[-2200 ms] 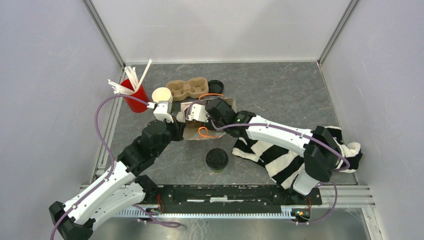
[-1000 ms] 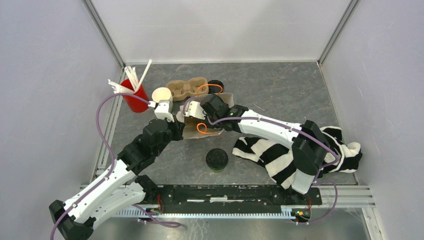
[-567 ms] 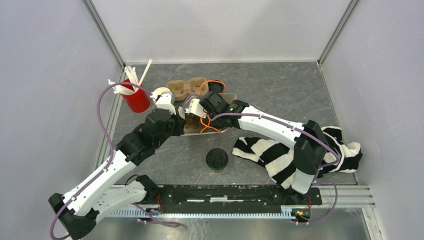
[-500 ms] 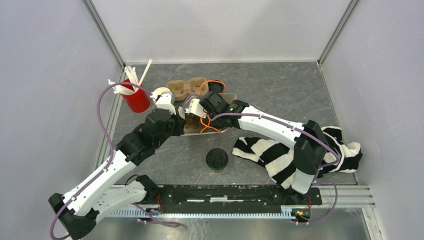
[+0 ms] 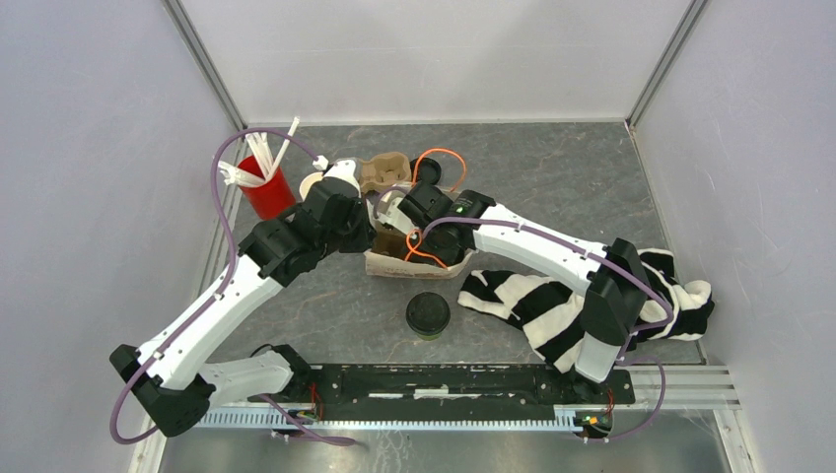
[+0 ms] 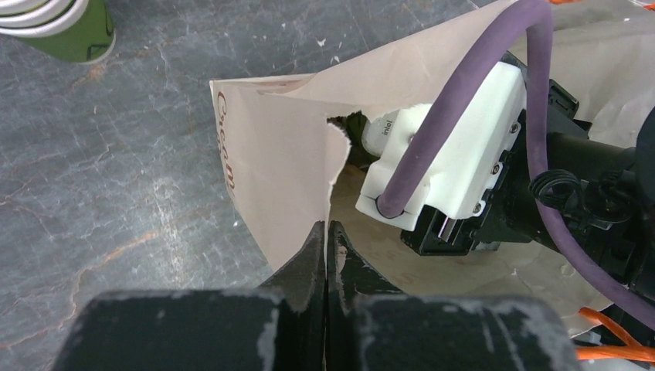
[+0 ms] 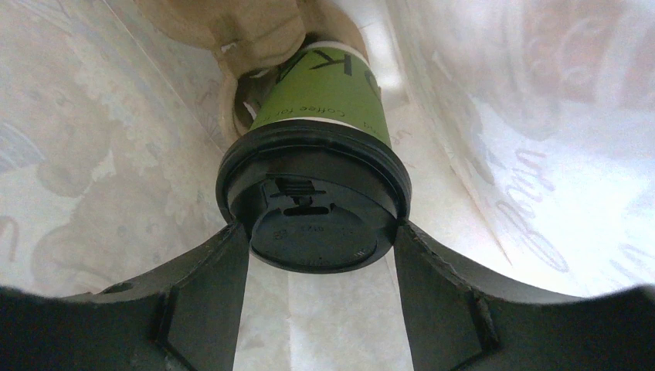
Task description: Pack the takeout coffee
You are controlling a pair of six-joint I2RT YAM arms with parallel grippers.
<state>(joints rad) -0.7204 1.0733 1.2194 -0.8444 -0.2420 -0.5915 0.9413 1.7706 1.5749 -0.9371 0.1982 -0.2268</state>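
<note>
From above, the brown paper bag (image 5: 419,264) lies on the dark grey table (image 5: 552,177). Both my arms reach to its mouth, and my fingertips are hidden there. A small green paper cup with a round black plastic lid (image 5: 428,314) stands outside the bag, on the near side of my fingers.

In the left wrist view, my left gripper (image 6: 326,232) is closed tight on the torn edge of the bag. Ahead and to the left of these fingers stands a stack of open green paper cups with whitish rims.

In the right wrist view, my right gripper (image 7: 317,232) is inside the bag. Its fingers (image 7: 205,286) stand wide, one at each side of the black lid (image 7: 313,209) of another green paper cup (image 7: 324,85), and they touch the rim of the lid.
</note>
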